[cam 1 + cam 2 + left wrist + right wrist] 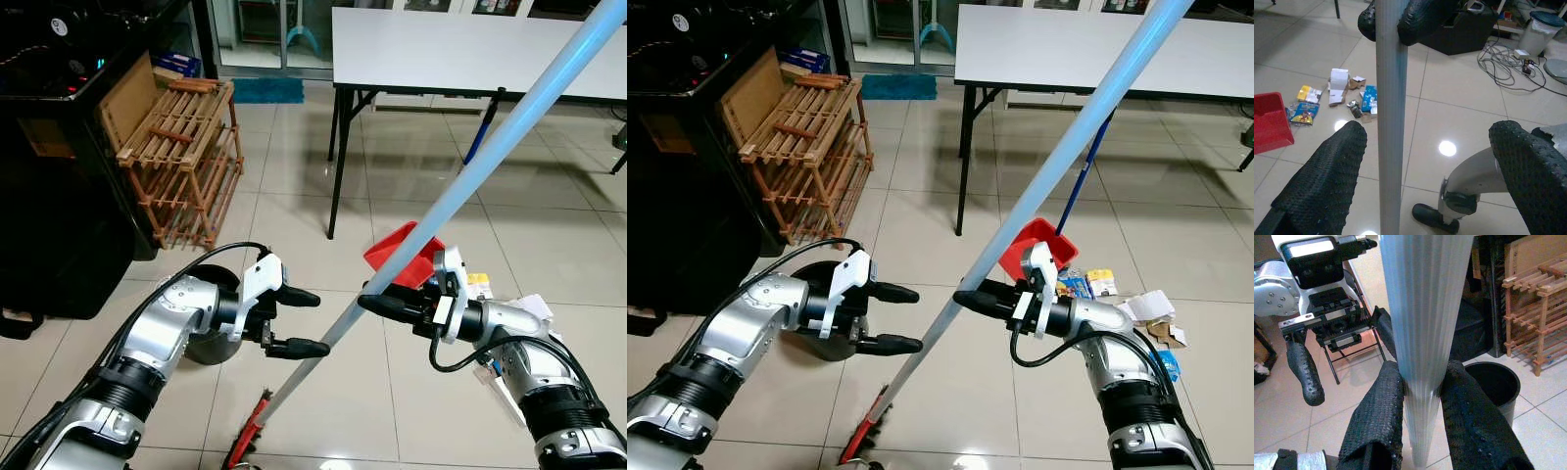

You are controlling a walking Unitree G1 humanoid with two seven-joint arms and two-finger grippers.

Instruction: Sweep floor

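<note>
The pale-blue broom handle (460,191) slants between the two end effectors, pinched by the right end effector (370,304) and standing free just ahead of the spread fingers of the left end effector (306,323). Bare tile floor (284,211) lies ahead of the left one. Beyond the right one, a red dustpan (1038,247) and scattered litter (1122,304) block the way, the white worktop (460,49) farther on.

The broom handle (470,171) ran out past the upper frame edge, its red head (243,436) cut off below. A black bin (828,338) sat largely hidden behind the left arm. Print on the floor litter (1087,285) was too small to read.
</note>
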